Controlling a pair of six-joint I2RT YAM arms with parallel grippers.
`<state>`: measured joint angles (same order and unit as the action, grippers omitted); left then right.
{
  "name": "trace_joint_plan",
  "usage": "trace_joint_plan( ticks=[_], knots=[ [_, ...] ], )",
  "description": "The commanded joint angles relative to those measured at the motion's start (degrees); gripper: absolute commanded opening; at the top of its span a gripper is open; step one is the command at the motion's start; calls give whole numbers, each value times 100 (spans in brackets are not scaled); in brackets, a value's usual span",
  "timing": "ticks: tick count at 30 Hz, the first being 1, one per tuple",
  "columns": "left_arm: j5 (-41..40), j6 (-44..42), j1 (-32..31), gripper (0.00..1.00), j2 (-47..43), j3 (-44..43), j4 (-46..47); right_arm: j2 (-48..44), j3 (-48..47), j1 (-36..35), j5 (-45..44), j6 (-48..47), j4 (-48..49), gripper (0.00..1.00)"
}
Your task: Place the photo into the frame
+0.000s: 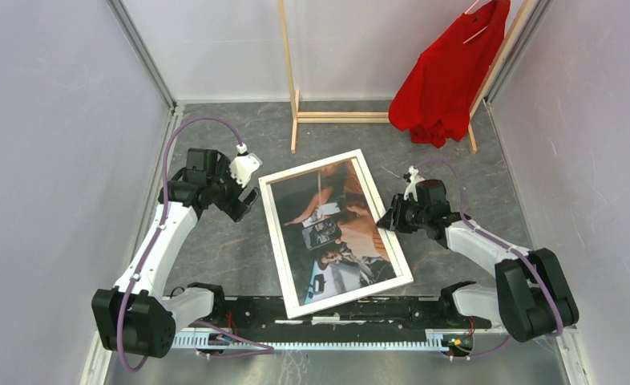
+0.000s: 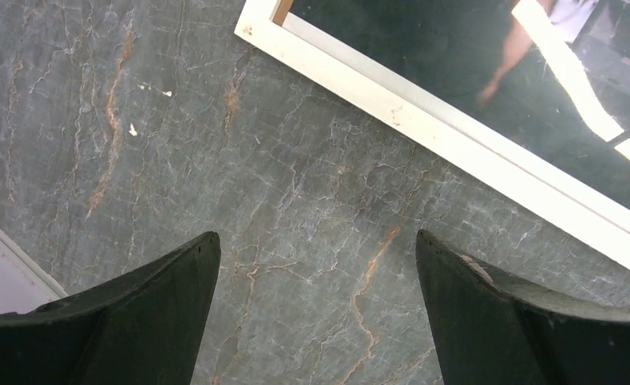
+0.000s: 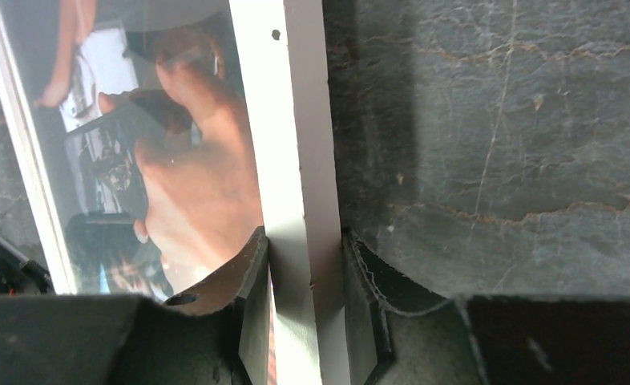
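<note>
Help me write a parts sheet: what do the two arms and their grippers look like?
Both the left arm and right arm have white links between bulky black joint housings. A thin purple cable loops along each. The left gripper and right gripper have matte black fingers tapering to wedge tips. No markings show.

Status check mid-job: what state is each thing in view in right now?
frame: front up, right edge gripped.
photo: inside the frame, face up.
left gripper: jaws open, empty, beside the frame.
right gripper: jaws shut on the frame's edge.
shirt: hanging on the rack.
rack: upright.
</note>
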<state>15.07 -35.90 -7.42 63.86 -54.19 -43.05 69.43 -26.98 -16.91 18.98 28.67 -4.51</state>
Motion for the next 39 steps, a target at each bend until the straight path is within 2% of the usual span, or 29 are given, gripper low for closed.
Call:
trace_joint_plan(
  ticks=[1, 7, 12, 14, 16, 17, 18, 19, 26, 30, 34, 37, 39],
  knots=[
    [44, -163, 30, 97, -31, -87, 222, 467, -65, 144, -1050, -226, 279, 3],
    [124, -84, 26, 97, -57, -100, 226, 1022, -261, 287, -1177, -101, 723, 5],
    [127, -93, 30, 97, -84, -125, 209, 1356, -725, 286, -1243, -263, 757, 18],
    [141, -85, 30, 97, -74, -147, 196, 1485, -947, 292, -1257, -386, 632, 26],
    [153, -71, 30, 97, -53, -161, 188, 1641, -1176, 286, -1165, -555, 472, 42],
    [162, -60, 30, 97, -47, -169, 179, 1688, -1289, 286, -1135, -659, 257, 58],
    [163, -46, 30, 97, -40, -164, 182, 1700, -1366, 279, -1159, -773, 159, 95],
    [167, -21, 30, 97, -38, -162, 183, 1673, -1415, 286, -1207, -863, 39, 98],
    [189, 310, 43, 100, 0, -93, 394, 831, -1353, 290, -2304, -1131, -366, 98],
    [59, 778, 215, 100, 201, -44, 824, -195, -551, 287, -3218, -1069, 368, 98],
    [-34, 1628, 708, 100, 411, 452, 2165, -1245, 393, 298, -4801, -819, 1101, 98],
    [-79, 2330, 1202, 100, 587, 1049, 3705, -1562, 1438, 301, -5957, -1221, 2345, 98],
    [59, 2650, 1379, 100, 717, 1396, 4476, -1544, 1806, 302, -6609, -1202, 2678, 98]
  ],
)
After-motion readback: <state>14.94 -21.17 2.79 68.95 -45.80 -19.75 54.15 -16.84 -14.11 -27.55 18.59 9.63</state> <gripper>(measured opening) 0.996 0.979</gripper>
